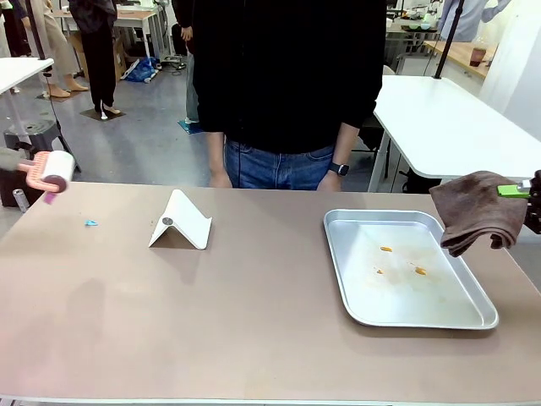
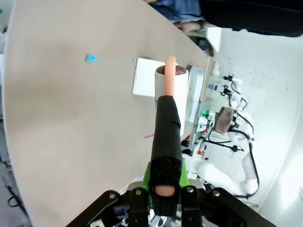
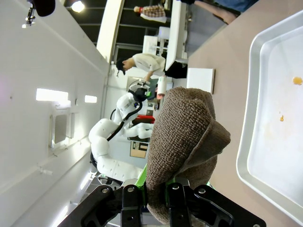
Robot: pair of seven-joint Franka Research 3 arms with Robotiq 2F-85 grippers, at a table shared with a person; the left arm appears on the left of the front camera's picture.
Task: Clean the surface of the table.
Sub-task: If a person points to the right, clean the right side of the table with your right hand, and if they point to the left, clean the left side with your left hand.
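Observation:
The taupe-brown table [image 1: 254,330] spans the front view. Off its left edge, my left gripper [image 1: 15,161] is shut on the black-wrapped handle of a lint roller [image 1: 56,172] with a pink frame and white roll. The left wrist view looks along that roller [image 2: 171,87] from my left gripper [image 2: 164,190], high over the table [image 2: 57,123]. At the right edge my right gripper [image 1: 527,193] is shut on a folded brown cloth [image 1: 478,211] hanging above the tray's corner. In the right wrist view the cloth [image 3: 184,142] rises from my right gripper [image 3: 158,195].
A silver tray [image 1: 473,320] with orange smears lies at the right. A white folded stand [image 1: 180,222] sits left of centre, with a small blue scrap [image 1: 90,222] further left and a pink scrap [image 2: 149,136] hanging from the lint roller. A person in black stands at the far side.

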